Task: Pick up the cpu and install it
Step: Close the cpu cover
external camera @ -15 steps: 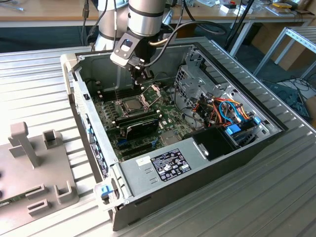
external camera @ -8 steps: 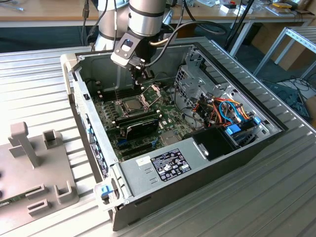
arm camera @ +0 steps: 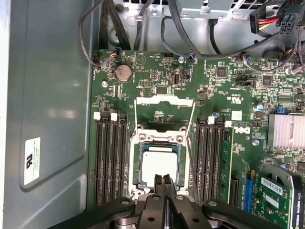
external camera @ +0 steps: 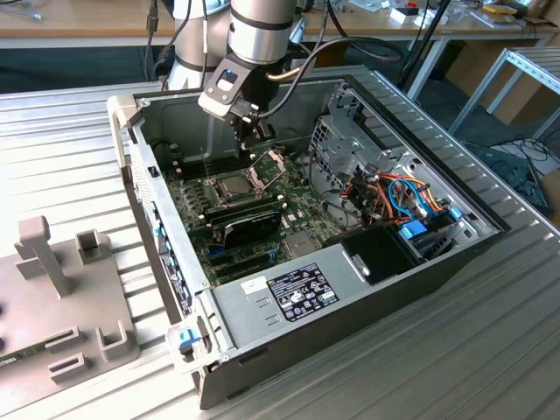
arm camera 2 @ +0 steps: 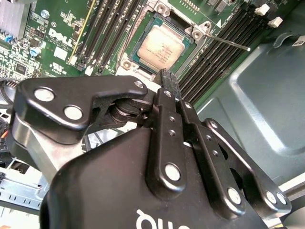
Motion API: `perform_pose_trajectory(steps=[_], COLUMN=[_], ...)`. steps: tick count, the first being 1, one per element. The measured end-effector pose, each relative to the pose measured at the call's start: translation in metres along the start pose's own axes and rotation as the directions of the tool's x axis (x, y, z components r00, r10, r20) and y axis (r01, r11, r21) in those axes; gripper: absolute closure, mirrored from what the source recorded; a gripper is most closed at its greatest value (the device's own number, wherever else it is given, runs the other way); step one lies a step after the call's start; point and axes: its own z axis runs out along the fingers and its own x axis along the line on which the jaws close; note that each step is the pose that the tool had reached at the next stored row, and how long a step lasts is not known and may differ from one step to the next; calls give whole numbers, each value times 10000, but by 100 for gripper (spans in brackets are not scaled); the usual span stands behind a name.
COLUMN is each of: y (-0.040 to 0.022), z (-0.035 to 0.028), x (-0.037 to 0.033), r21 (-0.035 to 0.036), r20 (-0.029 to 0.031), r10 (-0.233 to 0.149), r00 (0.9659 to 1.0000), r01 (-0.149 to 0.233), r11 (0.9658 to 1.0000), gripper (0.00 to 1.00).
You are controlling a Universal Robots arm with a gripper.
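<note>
The small, flat, square, silver-grey metal-topped cpu [arm camera: 159,160] sits seated in the socket on the green motherboard [arm camera: 157,81]. The hinged metal frame [arm camera: 165,99] stands open. The black gripper [arm camera: 164,177] hovers over the cpu's edge, fingers [arm camera: 159,186] pressed together, empty.

The jaws hang near the cpu [external camera: 229,185] (inside the open case [external camera: 289,339]).

Single arm [external camera: 261,26] comes in from the top of the exterior view, silver wrist section upright, tool end pointing down. Gripper [external camera: 248,138] hangs directly beneath it. Both wrist views: black linkage bars [arm camera: 151,210] folded inward, the two slim fingers [arm camera: 160,184] pressed flat against each other, tips meeting, nothing clamped between them.
</note>
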Motion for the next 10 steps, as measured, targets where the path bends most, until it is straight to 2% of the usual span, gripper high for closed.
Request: perform_pose_trajectory(steps=[5, 10], y=[23, 78], z=[0, 1], x=[-1, -4], r21=[0, 0], r20=[0, 0], r10=[1, 1], r00=[10000, 10000], r01=[-1, -1], r11=[10000, 10000], gripper=[89, 89])
